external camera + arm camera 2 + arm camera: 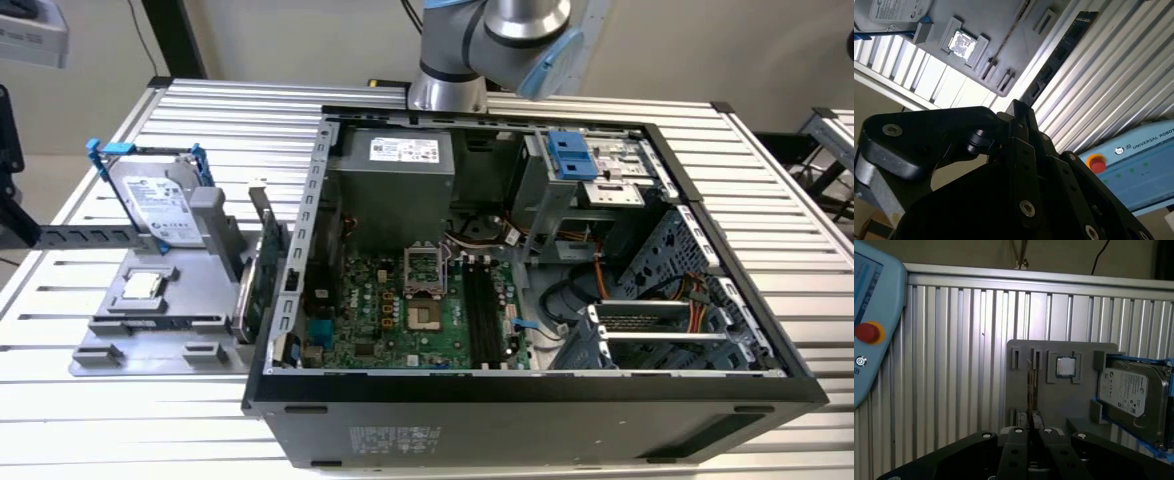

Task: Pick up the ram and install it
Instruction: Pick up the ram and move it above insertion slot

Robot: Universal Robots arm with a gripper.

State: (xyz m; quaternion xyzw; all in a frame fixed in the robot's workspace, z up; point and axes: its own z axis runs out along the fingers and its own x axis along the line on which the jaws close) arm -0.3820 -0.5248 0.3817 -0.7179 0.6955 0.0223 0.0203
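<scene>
1. Black gripper (1030, 430) linkage sits closest to the lens in both wrist views. Its two fingers are clenched together on one end of the ram (1029, 390), which the first wrist view shows edge-on as a thin brownish line.
2. In the second wrist view the ram (1059, 55) shows its flat side. It is a long, narrow, dark stick with small chips, running straight out from the gripper (1019, 107) tips.
3. Beyond the held stick, well apart from it, lies the slatted metal table (954, 365) with a grey holder tray (1064, 405) on it. The tray carries a square processor chip (1065, 366) and a silver hard drive (1131, 395) in a blue frame. A pale blue teach pendant (869, 332) with a red button is at the table's edge.
4. The exterior view shows an open computer case (534, 430) lying on the table, with the grey tray beside it at the exterior view's left. Inside, the green motherboard (387, 320) has long black memory slots (483, 310), and no stick can be made out in them.
5. Progress, as a judgement: the pick-up looks done, since the ram is gripped and held clear of the tray. The install is not done, as the stick is nowhere near the slots.
</scene>
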